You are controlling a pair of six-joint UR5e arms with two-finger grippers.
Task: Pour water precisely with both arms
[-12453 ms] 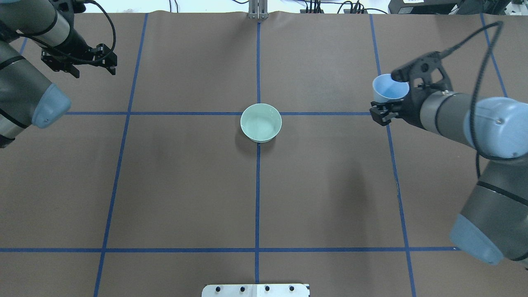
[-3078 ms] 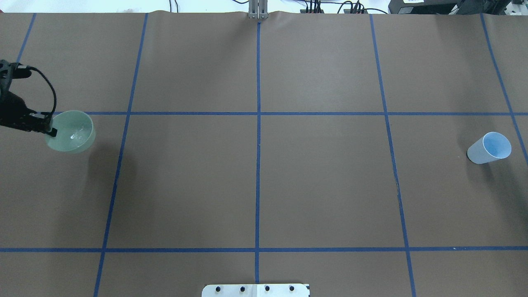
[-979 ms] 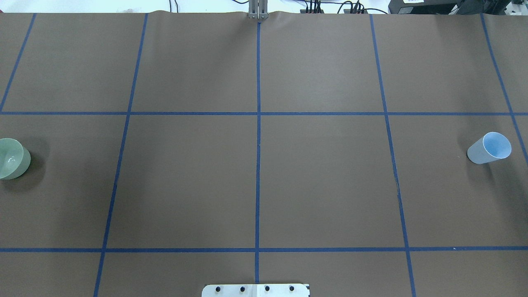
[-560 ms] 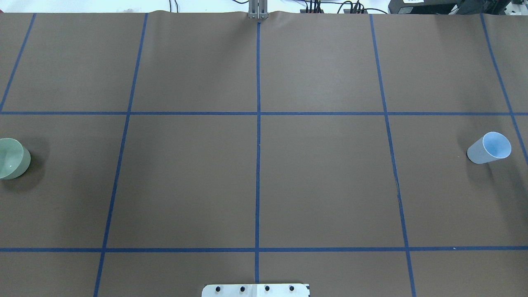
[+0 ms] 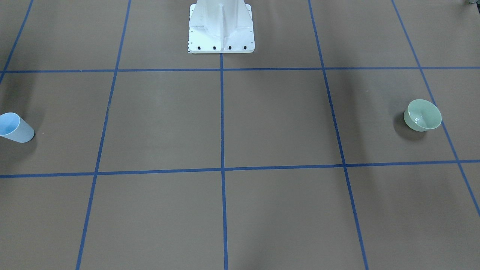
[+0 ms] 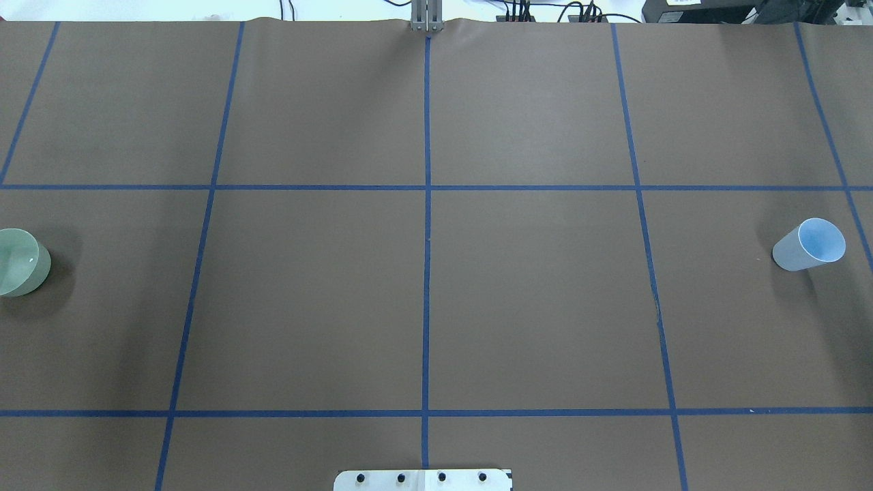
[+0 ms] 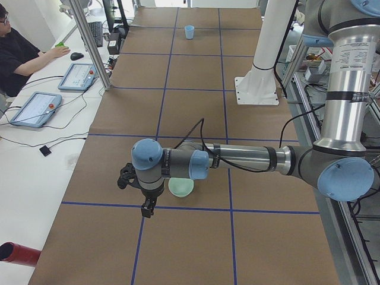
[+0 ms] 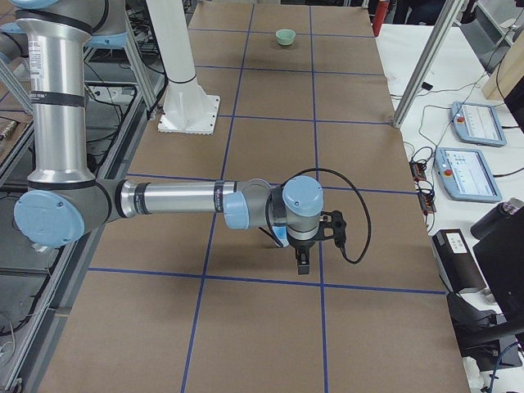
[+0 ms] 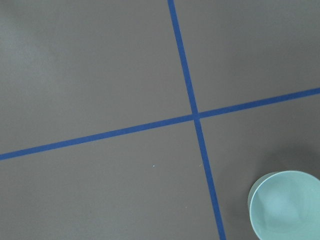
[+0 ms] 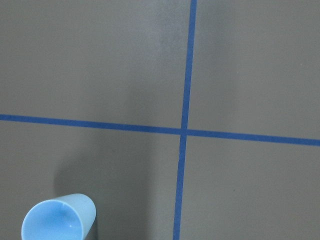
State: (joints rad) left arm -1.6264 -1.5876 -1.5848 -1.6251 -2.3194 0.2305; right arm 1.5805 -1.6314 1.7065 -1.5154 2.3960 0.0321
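Hovering left gripper (image 7: 144, 205) (opening unclear)

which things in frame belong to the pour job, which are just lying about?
Job:
- green bowl
- blue cup
- left arm
- right arm

Lying about:
- white pedestal
- tablets on the side desk
- red tube
- person at the desk

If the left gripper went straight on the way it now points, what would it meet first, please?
Probably the brown table cover near the blue tape crossing; the left gripper points down beside the green bowl, not over it.
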